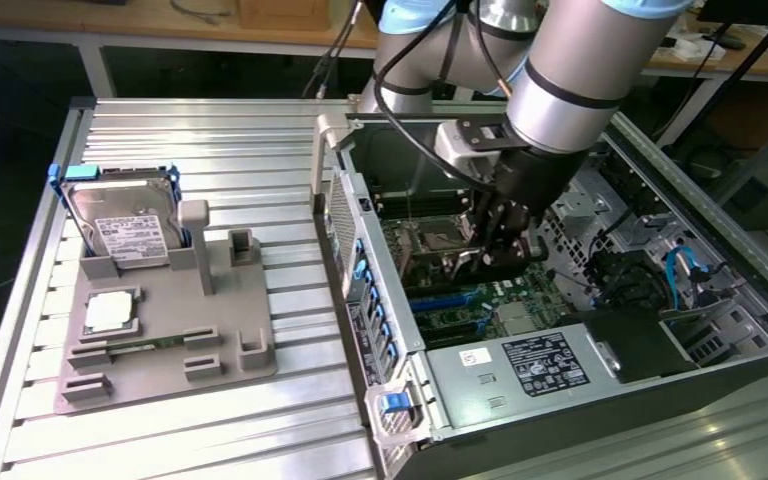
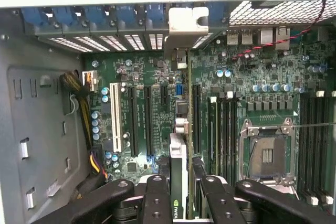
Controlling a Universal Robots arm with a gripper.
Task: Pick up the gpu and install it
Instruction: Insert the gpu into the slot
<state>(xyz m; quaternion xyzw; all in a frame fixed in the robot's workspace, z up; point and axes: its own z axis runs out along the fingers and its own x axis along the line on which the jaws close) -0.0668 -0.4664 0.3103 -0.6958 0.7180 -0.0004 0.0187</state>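
Note:
My gripper (image 1: 498, 258) is down inside the open computer case, over the motherboard (image 1: 484, 300). It is shut on the gpu (image 2: 179, 163), a thin dark card seen edge-on in the wrist view between the two black fingers (image 2: 157, 195). The card stands upright over the board, in line with the long expansion slots (image 2: 195, 119). Its pale metal bracket end (image 2: 185, 27) reaches the case's rear slot openings. In the exterior view the gripper's body hides most of the card.
The case wall (image 1: 357, 270) with its blue slot clips stands close beside the gripper. The CPU socket (image 2: 265, 153) and the power supply (image 1: 531, 365) are nearby. On the exterior view's left, a grey fixture (image 1: 171, 350) carries the hard drive (image 1: 124, 225) and the CPU chip (image 1: 111, 312).

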